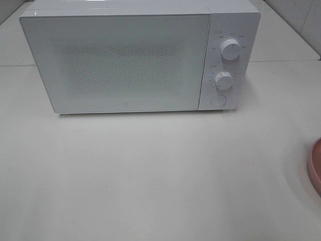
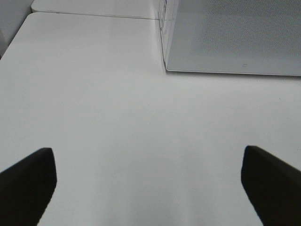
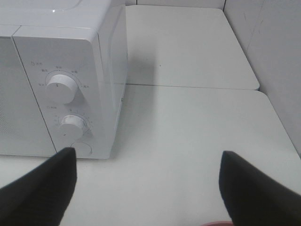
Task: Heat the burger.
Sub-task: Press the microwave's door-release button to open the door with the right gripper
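Note:
The burger is out of view in all frames. The white microwave (image 1: 120,60) stands at the back of the table with its door shut; what is inside is hidden. It also shows in the left wrist view (image 2: 235,37) and the right wrist view (image 3: 61,56). My left gripper (image 2: 146,155) is open and empty above bare table in front of the microwave's left corner. My right gripper (image 3: 148,154) is open and empty in front of the microwave's control panel side. Neither gripper shows in the exterior high view.
The microwave panel has an upper knob (image 1: 230,48), a lower knob (image 1: 223,80) and a round button (image 1: 218,100). The rim of a pink plate (image 1: 315,168) shows at the right edge of the white table (image 1: 150,175). A wall stands to the right (image 3: 282,56).

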Robot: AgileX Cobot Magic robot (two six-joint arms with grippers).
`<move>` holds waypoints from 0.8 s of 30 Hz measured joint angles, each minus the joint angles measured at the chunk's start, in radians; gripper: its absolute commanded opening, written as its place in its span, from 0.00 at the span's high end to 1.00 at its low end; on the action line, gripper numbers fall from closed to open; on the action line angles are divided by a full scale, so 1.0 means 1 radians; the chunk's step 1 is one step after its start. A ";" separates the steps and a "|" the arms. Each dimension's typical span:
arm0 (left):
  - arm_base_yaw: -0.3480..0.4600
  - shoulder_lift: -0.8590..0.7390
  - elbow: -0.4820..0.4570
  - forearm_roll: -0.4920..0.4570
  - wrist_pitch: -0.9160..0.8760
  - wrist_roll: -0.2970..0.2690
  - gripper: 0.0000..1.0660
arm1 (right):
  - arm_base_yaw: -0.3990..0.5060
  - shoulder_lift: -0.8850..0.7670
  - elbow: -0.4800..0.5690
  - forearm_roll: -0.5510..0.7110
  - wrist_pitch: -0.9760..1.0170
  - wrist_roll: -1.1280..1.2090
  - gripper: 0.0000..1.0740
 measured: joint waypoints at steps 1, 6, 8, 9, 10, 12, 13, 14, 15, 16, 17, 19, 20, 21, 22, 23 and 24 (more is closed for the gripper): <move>0.000 0.000 0.000 0.000 0.000 0.000 0.06 | 0.000 0.017 0.000 0.000 -0.020 0.000 0.30; 0.000 0.000 0.000 0.000 0.000 0.000 0.06 | 0.000 0.101 0.000 0.000 -0.109 0.000 0.30; 0.000 0.000 0.000 0.000 0.000 0.000 0.06 | 0.000 0.139 0.000 0.000 -0.156 0.000 0.30; 0.000 0.000 0.000 0.000 0.000 0.000 0.06 | 0.000 0.159 0.000 0.000 -0.180 0.000 0.30; 0.000 0.000 0.000 0.000 0.000 0.000 0.06 | 0.000 0.176 0.000 0.000 -0.201 0.000 0.30; 0.000 0.000 0.000 0.000 0.000 0.000 0.06 | 0.000 0.212 0.000 0.000 -0.253 0.000 0.30; 0.000 0.000 0.000 0.000 0.000 0.000 0.06 | 0.000 0.257 0.000 -0.001 -0.318 0.000 0.30; 0.000 0.000 0.000 0.000 0.000 0.000 0.06 | 0.000 0.257 0.000 -0.001 -0.318 0.000 0.30; 0.000 0.000 0.000 0.000 0.000 0.000 0.06 | 0.000 0.274 0.000 -0.006 -0.352 0.001 0.30; 0.000 0.000 0.000 0.000 0.000 0.000 0.06 | 0.000 0.318 0.000 -0.015 -0.411 0.001 0.30; 0.000 0.000 0.000 0.000 0.000 0.000 0.06 | 0.000 0.318 0.000 -0.015 -0.411 0.001 0.30; 0.000 0.000 0.000 0.000 0.000 0.000 0.06 | 0.000 0.340 0.000 -0.018 -0.441 0.001 0.30; 0.000 0.000 0.000 0.000 0.000 0.000 0.06 | 0.000 0.378 0.000 -0.019 -0.488 0.001 0.30; 0.000 0.000 0.000 0.000 0.000 0.000 0.06 | 0.000 0.399 0.000 -0.019 -0.511 0.001 0.30; 0.000 0.000 0.000 0.000 0.000 0.000 0.06 | 0.000 0.399 0.000 -0.019 -0.511 0.001 0.30; 0.000 0.000 0.000 0.000 0.000 0.000 0.06 | 0.000 0.435 0.000 -0.019 -0.546 0.001 0.30; 0.000 0.000 0.000 0.000 0.000 0.000 0.06 | 0.000 0.471 0.002 -0.019 -0.584 0.001 0.30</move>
